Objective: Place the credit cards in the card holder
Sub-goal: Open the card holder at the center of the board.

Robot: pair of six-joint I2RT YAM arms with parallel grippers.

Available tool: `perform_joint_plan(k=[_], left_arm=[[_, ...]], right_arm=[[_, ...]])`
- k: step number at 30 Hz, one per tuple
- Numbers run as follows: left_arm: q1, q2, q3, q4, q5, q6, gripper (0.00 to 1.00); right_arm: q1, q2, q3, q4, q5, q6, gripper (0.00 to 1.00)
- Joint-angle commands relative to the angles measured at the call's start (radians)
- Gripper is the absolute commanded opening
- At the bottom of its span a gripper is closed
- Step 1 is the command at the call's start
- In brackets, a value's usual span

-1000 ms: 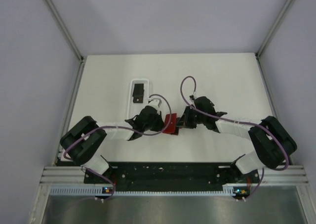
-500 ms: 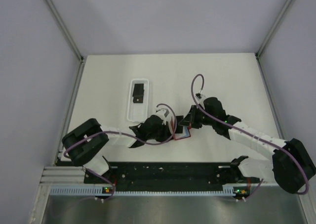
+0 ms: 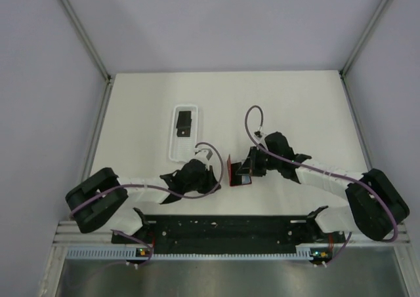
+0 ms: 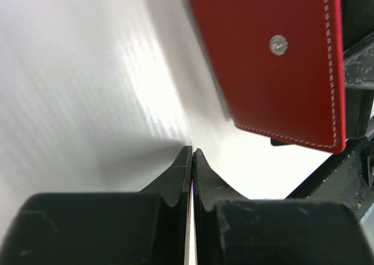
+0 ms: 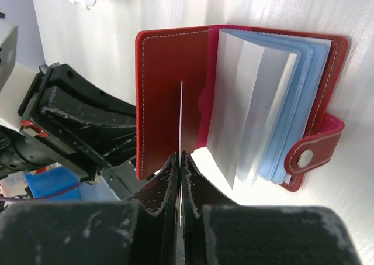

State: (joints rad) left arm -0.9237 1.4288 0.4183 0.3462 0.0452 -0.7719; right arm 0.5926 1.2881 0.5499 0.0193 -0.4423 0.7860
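The red card holder (image 3: 240, 176) is seen lying open on the white table (image 3: 295, 100), near its front edge, between the two grippers. One cover is raised on the left arm's side, and the pale blue-grey sleeves (image 5: 263, 119) are fanned out. The closure tab (image 5: 308, 155) is shown hanging loose at the holder's outer edge.

The right gripper (image 5: 180, 155) is pictured with its fingers pressed together at the holder's fold. A black credit card, seen edge-on, is pinched between them. In the wrist view it rises in front of the red inner cover.

The left gripper (image 4: 191, 154) is held low over the table with its jaws together, tips just short of the raised cover's red outer face. A hairline pale strip is seen between the fingers, and what it is cannot be made out.

Both arms are folded low. Each elbow is thrown outward toward its side wall, and each forearm is stretched inward along the near edge, so that the wrists nearly meet at the holder. A purple cable is looped above each wrist.

One black credit card (image 3: 185, 125) is shown lying in the white tray (image 3: 173, 146), farther back and left of the holder, well apart from both grippers.
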Motion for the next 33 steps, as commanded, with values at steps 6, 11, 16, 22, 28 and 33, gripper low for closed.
perform_joint_plan(k=[6,11,16,22,28,33], left_arm=[[0.002,-0.292,-0.085,-0.189,-0.160,-0.026,0.01],[0.002,-0.450,-0.066,-0.312,-0.200,-0.009,0.00],[0.002,-0.554,-0.021,-0.381,-0.206,0.022,0.00],[0.002,-0.613,0.037,-0.297,-0.119,0.100,0.00],[0.002,-0.500,0.125,-0.225,-0.058,0.170,0.00],[0.002,-0.328,0.214,-0.204,0.036,0.191,0.00]], right_arm=[[0.029,0.105,0.057,0.142,-0.039,0.024,0.00],[0.058,0.169,0.087,0.174,-0.023,0.035,0.00],[0.085,0.244,0.128,0.174,0.010,0.032,0.00],[0.102,0.310,0.151,0.186,0.028,0.036,0.00],[0.104,0.327,0.150,0.199,0.028,0.039,0.00],[0.104,0.329,0.150,0.199,0.030,0.036,0.00]])
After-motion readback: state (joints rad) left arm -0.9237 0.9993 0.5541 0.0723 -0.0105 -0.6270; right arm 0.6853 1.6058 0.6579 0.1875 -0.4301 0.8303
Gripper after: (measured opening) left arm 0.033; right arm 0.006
